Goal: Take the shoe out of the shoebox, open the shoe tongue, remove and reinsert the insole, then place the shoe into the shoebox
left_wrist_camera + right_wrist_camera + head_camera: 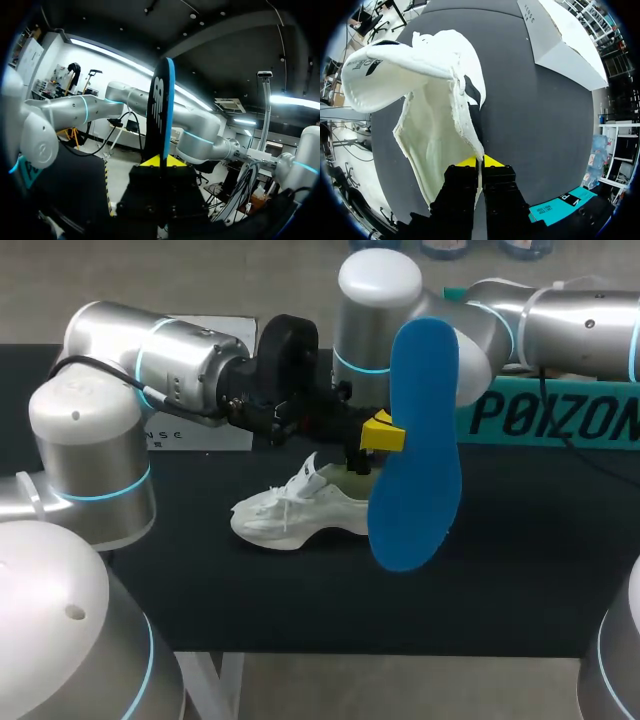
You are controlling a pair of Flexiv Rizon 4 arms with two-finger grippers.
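1 black table (520, 570) carries the white shoe (290, 515) and a white box (222, 436).

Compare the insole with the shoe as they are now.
The insole is blue; the shoe is white. The insole stands upright in the air, while the shoe sits on the table. The left gripper clamps the insole; the right gripper pinches the shoe's opening edge. Both are gripped.
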